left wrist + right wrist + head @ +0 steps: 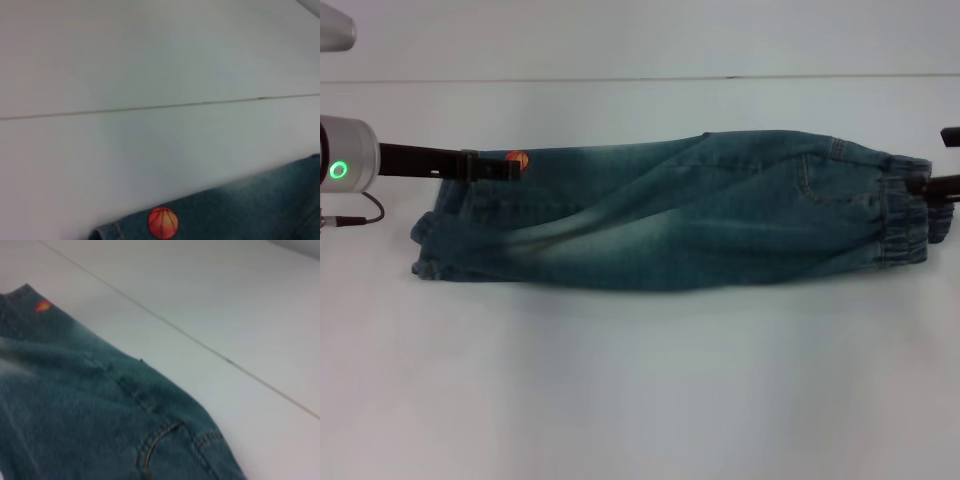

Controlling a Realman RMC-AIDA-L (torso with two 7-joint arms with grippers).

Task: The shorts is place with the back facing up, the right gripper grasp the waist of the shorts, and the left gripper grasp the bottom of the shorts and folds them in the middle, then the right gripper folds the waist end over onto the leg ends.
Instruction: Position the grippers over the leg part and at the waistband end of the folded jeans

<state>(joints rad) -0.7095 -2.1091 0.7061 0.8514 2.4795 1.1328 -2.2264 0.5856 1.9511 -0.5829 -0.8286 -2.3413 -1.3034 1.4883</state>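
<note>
Stretched lengthwise on white table (640, 390): one pair of blue-green faded denim shorts (680, 215), folded in half, between two grippers. At left gripper (510, 167), open over flat leg hem (470, 200) beside one orange basketball print (163, 222). At right gripper (932, 187), gathered elastic waistband (905, 215); grip there impossible to tell.

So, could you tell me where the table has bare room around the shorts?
The table is bare along the near side of the shorts and along the far side. Both ends are crowded: left gripper, right gripper.
</note>
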